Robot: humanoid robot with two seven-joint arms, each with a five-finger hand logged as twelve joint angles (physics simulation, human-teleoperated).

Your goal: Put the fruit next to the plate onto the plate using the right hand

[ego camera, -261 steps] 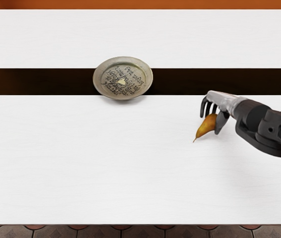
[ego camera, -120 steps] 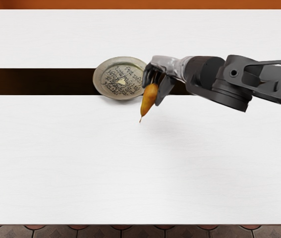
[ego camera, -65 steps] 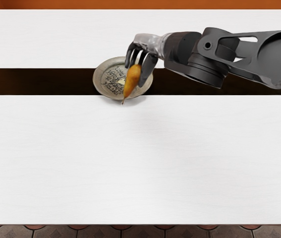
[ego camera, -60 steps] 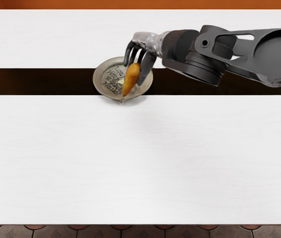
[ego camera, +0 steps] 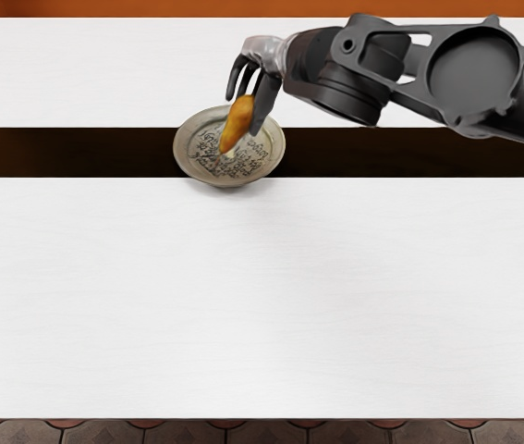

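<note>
Right hand (ego camera: 254, 63) pinches the orange, tapered pear-like fruit (ego camera: 237, 123) in its closed fingers, over the round engraved metal plate (ego camera: 184, 146) at the desk's far edge. I fear that if I let go with it tilted like this, it rolls over the shallow rim.

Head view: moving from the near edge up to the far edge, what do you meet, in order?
Tiled floor → near white tabletop → plate → right hand → orange strip. The pear in the hand overlaps plate and hand, so it is omitted.
</note>
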